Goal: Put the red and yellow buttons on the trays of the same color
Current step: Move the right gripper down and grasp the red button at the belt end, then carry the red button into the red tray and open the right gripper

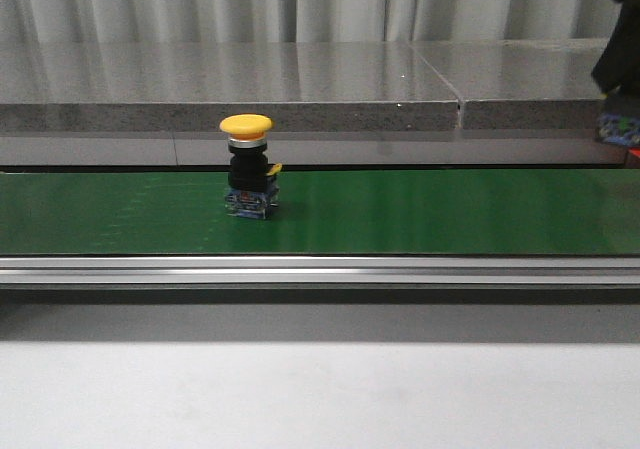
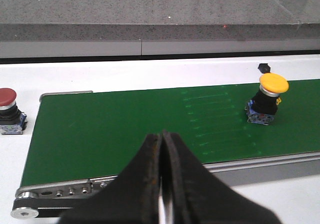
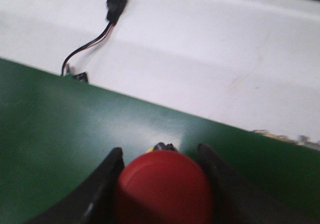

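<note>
Green conveyor belt (image 1: 420,214) before us: yellow button (image 1: 248,179) upright, unobstructed. Left fingers (image 2: 162,184) pressed together, empty; right fingers (image 3: 107,184) clasp red button (image 3: 164,186).

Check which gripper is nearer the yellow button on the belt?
Cannot tell. Left gripper, fingers shut, sits off the belt's edge, well short of the yellow button. Right gripper brackets a red button; no yellow button shows there.

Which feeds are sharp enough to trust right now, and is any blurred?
Front view: sharp, soft sheen on the green belt. Left wrist view: clear on the yellow button. Right wrist view: smeared throughout; the red button sits between the right end effector fingers, edges soft.
</note>
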Robot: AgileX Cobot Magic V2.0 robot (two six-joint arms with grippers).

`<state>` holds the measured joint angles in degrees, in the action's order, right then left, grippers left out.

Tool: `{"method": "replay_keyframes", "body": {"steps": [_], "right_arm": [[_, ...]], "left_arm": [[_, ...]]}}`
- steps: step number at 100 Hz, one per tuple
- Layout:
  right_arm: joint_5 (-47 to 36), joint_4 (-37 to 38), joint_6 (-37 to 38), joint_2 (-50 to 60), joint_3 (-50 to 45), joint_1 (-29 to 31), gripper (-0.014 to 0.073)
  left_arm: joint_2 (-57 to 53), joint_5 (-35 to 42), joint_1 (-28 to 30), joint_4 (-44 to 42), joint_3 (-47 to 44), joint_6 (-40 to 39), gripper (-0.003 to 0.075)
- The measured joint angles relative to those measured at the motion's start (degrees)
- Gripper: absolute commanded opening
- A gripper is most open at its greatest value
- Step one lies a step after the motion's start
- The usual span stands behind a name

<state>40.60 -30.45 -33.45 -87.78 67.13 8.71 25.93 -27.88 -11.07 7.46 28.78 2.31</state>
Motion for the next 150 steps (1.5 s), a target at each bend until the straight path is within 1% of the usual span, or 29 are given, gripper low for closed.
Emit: {"method": "replay_keyframes", "body": {"steps": [20,35,52,65,89,126,150], "right_arm": [[1.04,0.00,1.40,0.00,7.35,10.02,0.0212],[-2.35,0.00,1.73,-0.86,11.41,16.46,0.0212],[-6.08,0.00,1.73,-4.72,15.20,21.15,0.0212],[-8.14,0.00,1.82,-9.72,18.12,23.89,0.0212],[-8.67,0.00,2.04,-19.67,24.14,26.73,0.0212],[-8.08,0.00,2.04,-30.58,31.08,26.73,0.0212],[-7.79,0.00,2.16,-35.07,32.19,26.73,0.0213]], "left_arm": [[0.00,0.00,0.00,0.00,0.00,0.00,-0.0019],[0.00,0.00,0.00,0.00,0.00,0.00,-0.0019],[0.00,0.00,0.00,0.00,0.00,0.00,-0.0019],[0.00,0.00,0.00,0.00,0.00,0.00,-0.0019],[0.00,0.00,0.00,0.00,0.00,0.00,-0.0019],[0.00,0.00,0.00,0.00,0.00,0.00,-0.0019],[0.00,0.00,0.00,0.00,0.00,0.00,-0.0019]]}}
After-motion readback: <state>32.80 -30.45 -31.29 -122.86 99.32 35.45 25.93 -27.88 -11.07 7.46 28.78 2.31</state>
